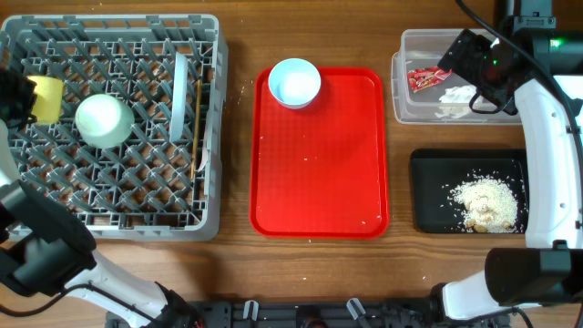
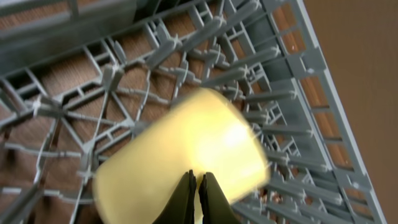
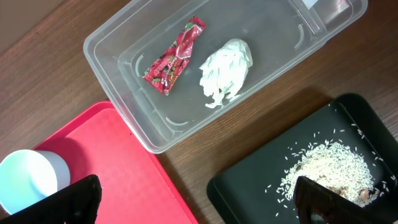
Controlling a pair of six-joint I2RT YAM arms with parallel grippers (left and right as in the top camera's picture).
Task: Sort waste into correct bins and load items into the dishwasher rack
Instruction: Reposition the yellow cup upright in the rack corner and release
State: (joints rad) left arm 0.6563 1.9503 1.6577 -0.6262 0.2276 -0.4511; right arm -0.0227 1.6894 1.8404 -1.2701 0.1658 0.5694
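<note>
The grey dishwasher rack (image 1: 109, 196) holds an upturned pale bowl (image 1: 103, 120), the upright blue plate (image 1: 179, 85) and the wooden stick (image 1: 196, 118). My left gripper (image 1: 14, 96) is at the rack's left side. Its fingers (image 2: 200, 186) are pinched on the yellow cup (image 2: 186, 149), over the rack's pegs (image 2: 298, 81). The second bowl (image 1: 294, 82) stands on the red tray. The clear tub (image 3: 112, 37) holds the red wrapper (image 3: 171, 59) and the white scrap (image 3: 225, 71). The black tray (image 3: 249, 193) holds the beige food (image 3: 329, 165). My right gripper (image 3: 202, 202) is open and empty, above the clear tub.
The red tray (image 1: 319, 182) lies mid-table between the rack and the bins, with only the bowl on it at its far edge. Bare wood shows between the tub (image 1: 401, 91) and the black tray (image 1: 424, 196). The right arm (image 1: 547, 137) runs along the table's right edge.
</note>
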